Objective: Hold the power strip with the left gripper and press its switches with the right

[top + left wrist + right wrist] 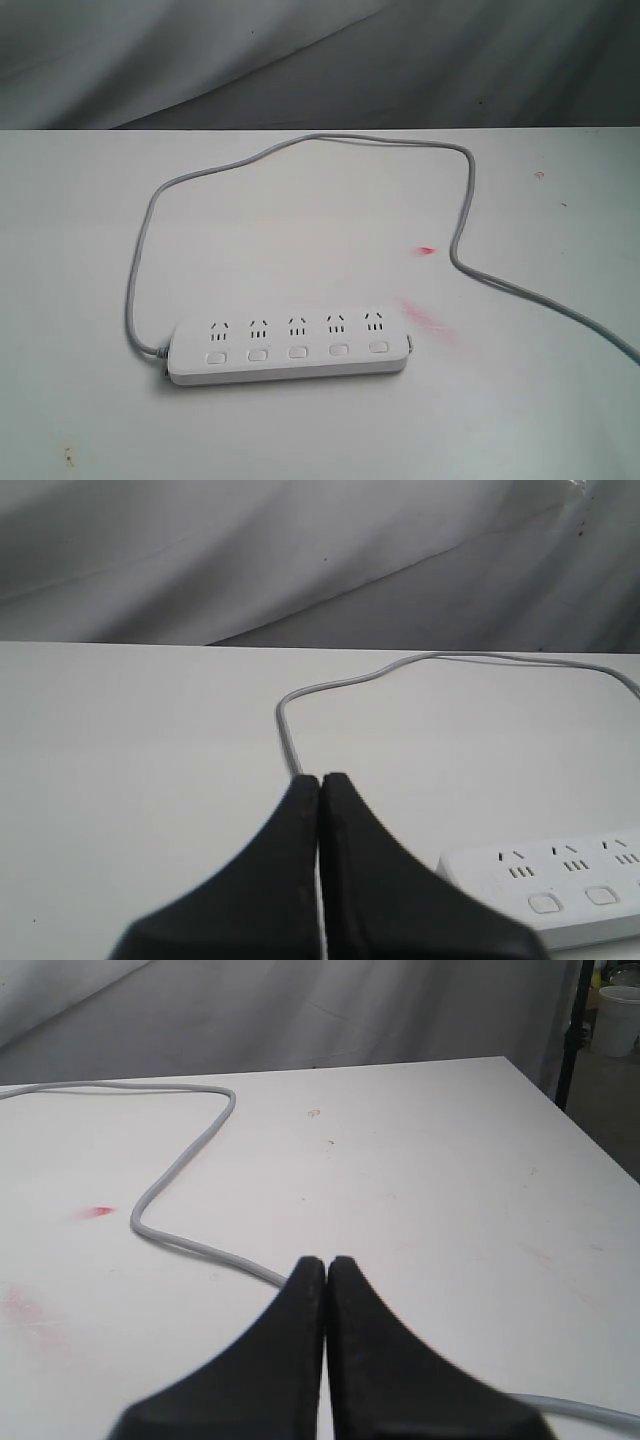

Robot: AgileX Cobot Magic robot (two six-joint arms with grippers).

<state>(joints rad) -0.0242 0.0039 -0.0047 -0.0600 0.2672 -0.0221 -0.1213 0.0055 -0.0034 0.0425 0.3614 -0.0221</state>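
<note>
- Lying untouched at lower centre, power strip (288, 345); nothing started.
- left gripper (320, 778) and right gripper (326, 1259) both pressed together, empty.
- Holding, pressing switches (297, 352) all left.

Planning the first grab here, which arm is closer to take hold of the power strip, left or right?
Probably left. The left gripper, shut, has the power strip close by in its wrist view; the right gripper sees only the cord.
</note>
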